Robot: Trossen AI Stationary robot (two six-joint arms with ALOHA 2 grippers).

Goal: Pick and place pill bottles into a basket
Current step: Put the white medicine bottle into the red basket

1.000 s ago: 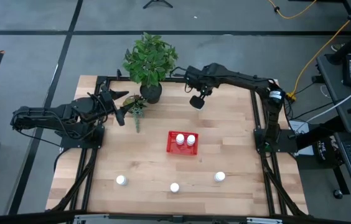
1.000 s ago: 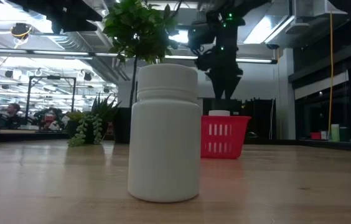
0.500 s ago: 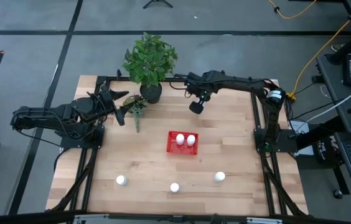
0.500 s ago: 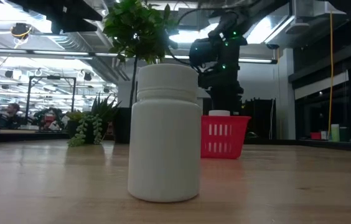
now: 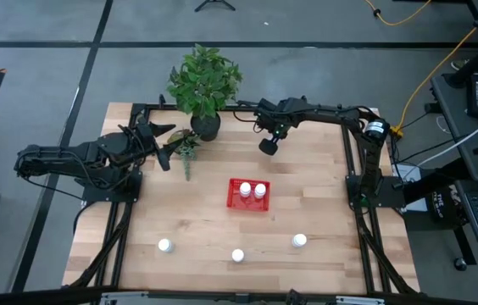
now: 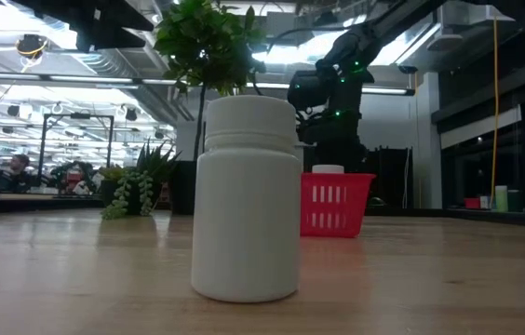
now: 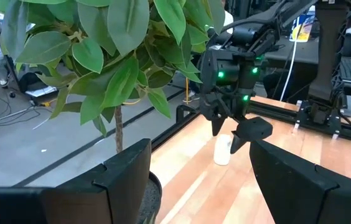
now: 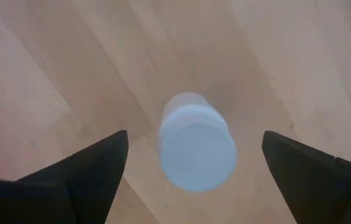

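One pill bottle stands upright on the table near its far edge, directly below the right gripper, whose fingers are spread wide on either side of it, not touching. Two bottles sit in the red basket, three more along the near side. Beside the potted plant waits the left gripper, half spread and holding nothing.

bottles – six | basket – one | plants – two

Right claw gapes downward; left arm waits.
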